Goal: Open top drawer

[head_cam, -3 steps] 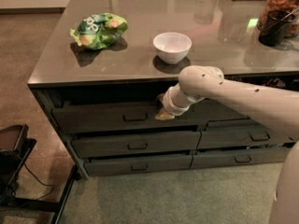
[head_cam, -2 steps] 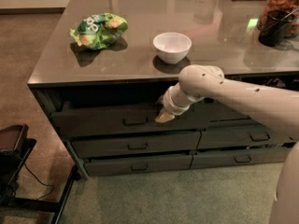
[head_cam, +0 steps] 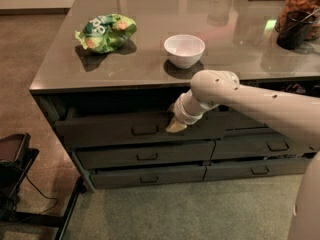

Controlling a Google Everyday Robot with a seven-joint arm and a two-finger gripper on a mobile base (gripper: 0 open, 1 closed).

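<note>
Wide top drawer seen just under the bench top, drawn slightly out, hand set against its front panel just right of the bar pull, grip state not discernible

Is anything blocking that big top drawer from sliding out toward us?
Nothing visible does. The hand sits against the front of the top drawer, just right of its pull, and only floor lies in front of the drawer. The black stand at lower left is off to the side.
</note>
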